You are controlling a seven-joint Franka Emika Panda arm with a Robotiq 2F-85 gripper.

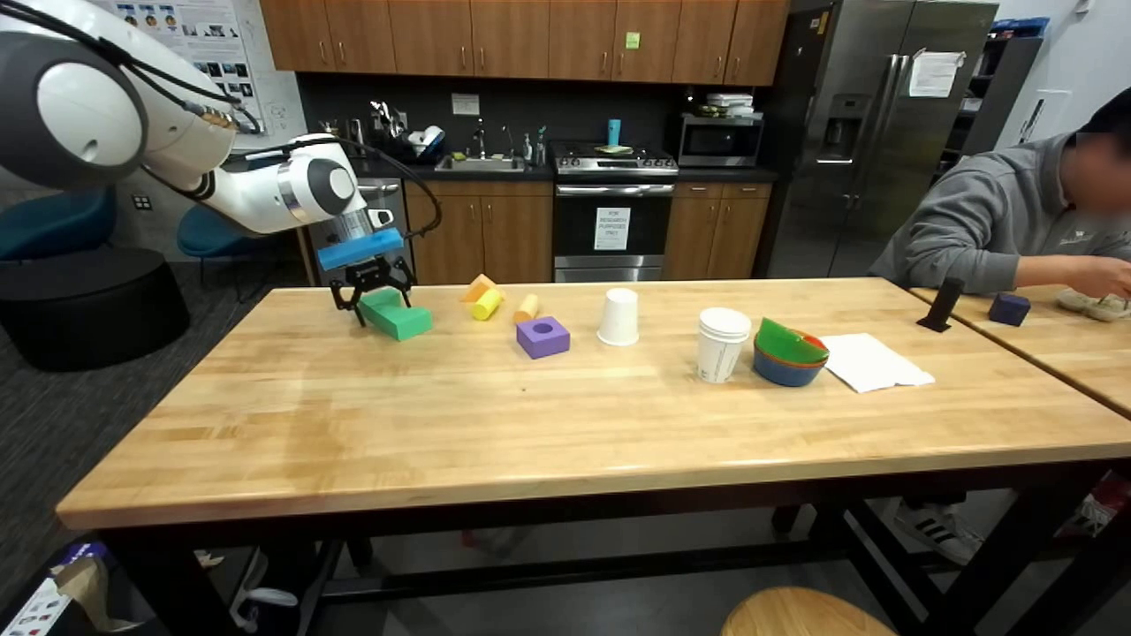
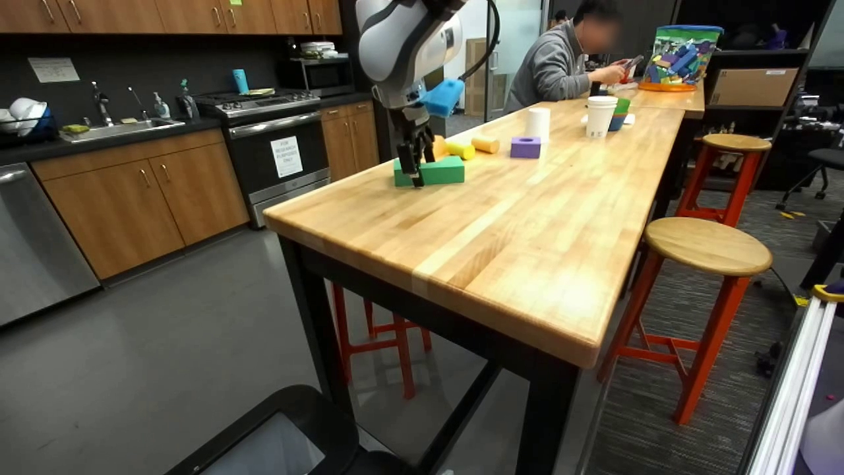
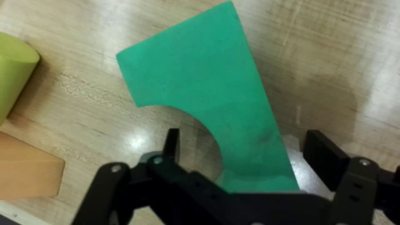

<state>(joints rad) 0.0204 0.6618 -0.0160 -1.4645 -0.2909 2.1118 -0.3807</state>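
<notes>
A green block (image 3: 212,72) with a half-round cutout lies flat on the wooden table (image 1: 565,424). The block also shows in both exterior views (image 1: 406,323) (image 2: 447,171). My gripper (image 3: 243,143) is open and points down at it. One finger is over the cutout and the other is beyond the block's straight edge, with gaps visible on both sides. The gripper also shows in both exterior views (image 1: 384,312) (image 2: 422,173). A yellow cylinder (image 3: 14,75) and an orange block (image 3: 29,172) lie beside the green block. The near end of the green block is hidden behind the gripper.
An orange cylinder (image 1: 527,308) and a purple block (image 1: 552,343) with a round hole lie near. Farther along stand an upturned white cup (image 1: 618,320), stacked paper cups (image 1: 717,353), nested bowls (image 1: 785,373) and white paper (image 1: 875,364). A person (image 1: 981,208) sits at the far end.
</notes>
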